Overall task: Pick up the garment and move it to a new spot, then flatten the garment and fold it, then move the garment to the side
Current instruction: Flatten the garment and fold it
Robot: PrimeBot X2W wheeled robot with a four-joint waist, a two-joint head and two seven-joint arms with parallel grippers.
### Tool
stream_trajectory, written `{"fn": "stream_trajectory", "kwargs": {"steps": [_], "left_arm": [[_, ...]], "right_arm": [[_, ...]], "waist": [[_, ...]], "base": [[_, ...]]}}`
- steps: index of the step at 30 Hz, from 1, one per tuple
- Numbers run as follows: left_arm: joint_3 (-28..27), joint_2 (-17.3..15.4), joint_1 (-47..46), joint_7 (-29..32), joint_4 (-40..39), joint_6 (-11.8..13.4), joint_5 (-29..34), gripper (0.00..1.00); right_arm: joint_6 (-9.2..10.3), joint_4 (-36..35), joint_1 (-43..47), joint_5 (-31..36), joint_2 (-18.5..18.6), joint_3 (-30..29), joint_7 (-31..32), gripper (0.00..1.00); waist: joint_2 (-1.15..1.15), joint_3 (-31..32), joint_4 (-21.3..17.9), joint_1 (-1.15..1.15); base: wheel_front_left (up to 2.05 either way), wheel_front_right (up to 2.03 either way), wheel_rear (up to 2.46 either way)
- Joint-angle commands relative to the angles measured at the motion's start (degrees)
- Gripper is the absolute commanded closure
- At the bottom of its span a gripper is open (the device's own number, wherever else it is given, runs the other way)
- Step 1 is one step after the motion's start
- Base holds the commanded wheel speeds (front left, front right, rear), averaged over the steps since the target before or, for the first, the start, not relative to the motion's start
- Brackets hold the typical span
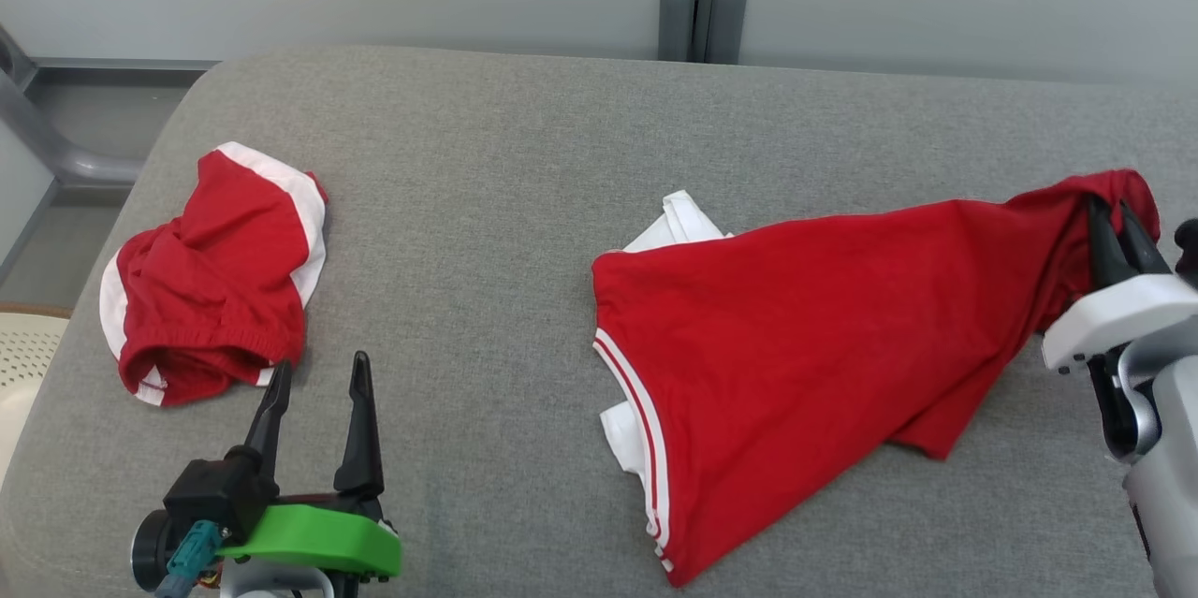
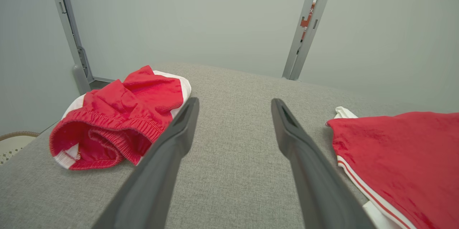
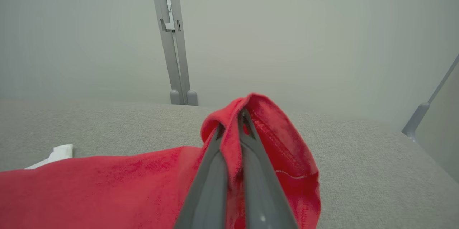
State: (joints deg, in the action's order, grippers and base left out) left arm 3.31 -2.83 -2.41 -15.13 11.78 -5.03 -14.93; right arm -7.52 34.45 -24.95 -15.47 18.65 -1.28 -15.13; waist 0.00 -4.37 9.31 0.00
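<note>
Left gripper [image 1: 321, 366] is nearest, at 7 o'clock in the head view: fingers apart, nothing between them, hovering low over the grey padded surface [image 1: 524, 139]. Red shorts [image 1: 215, 280] are bunched just beyond it at 9 o'clock, close to its left finger.

Right gripper [image 1: 1112, 208] at 3 o'clock: fingers closed together on a small fold at one end of the garment [image 1: 805, 327]. That end is raised. The rest of the red shirt slopes down and lies on the surface from centre towards 5 o'clock, with white trim and a white sleeve poking out at its left edge.

Risks as I read it:
- Thin pinch near the hem. The dragging weight and friction on the grey cloth could pull it out of the fingers mid-move.
- A single-point pull will likely rope the fabric and tuck the white sleeve under, which makes flattening harder.
- The grip is near the 3 o'clock edge, so more travel that way could drop cloth over the side.
- If the left gripper sweeps left, it may snag the shorts.
</note>
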Motion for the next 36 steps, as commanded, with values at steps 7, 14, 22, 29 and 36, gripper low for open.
{"fn": "stream_trajectory", "kwargs": {"steps": [7,14,22,29,36], "left_arm": [[1.04,-0.12,-1.02,-0.03,0.66,-0.28,0.04,0.0],[0.66,-0.12,0.48,-0.03,0.56,-0.09,-0.15,0.0],[0.45,-0.12,1.01,-0.03,0.23,0.04,0.0,0.0],[0.54,-0.12,0.75,-0.03,0.14,0.12,0.26,0.0],[0.41,-0.13,-0.02,-0.03,0.29,-0.27,0.52,0.0]], "right_arm": [[0.06,9.54,-7.08,2.75,-0.71,2.36,0.36,0.0],[0.07,8.92,-5.83,6.08,-0.3,0.1,-0.09,0.0],[0.07,-1.7,1.83,9.38,-2.96,-6.15,-0.08,0.0],[0.07,-13.32,9.91,8.18,-5.49,-4.86,-0.09,0.0],[0.07,-22.8,18.35,6.93,-7.34,-2.1,-0.08,0.0]], "waist": [[0.0,0.49,1.43,0.0],[0.0,1.38,0.97,0.0],[0.0,2.02,-1.28,0.0],[0.0,1.62,-3.85,0.0],[0.0,1.33,-5.09,0.0]], "base": [[0.0,0.0,0.0],[0.0,0.0,0.0],[0.0,0.0,0.0],[0.0,0.0,0.0],[0.0,0.0,0.0]]}}
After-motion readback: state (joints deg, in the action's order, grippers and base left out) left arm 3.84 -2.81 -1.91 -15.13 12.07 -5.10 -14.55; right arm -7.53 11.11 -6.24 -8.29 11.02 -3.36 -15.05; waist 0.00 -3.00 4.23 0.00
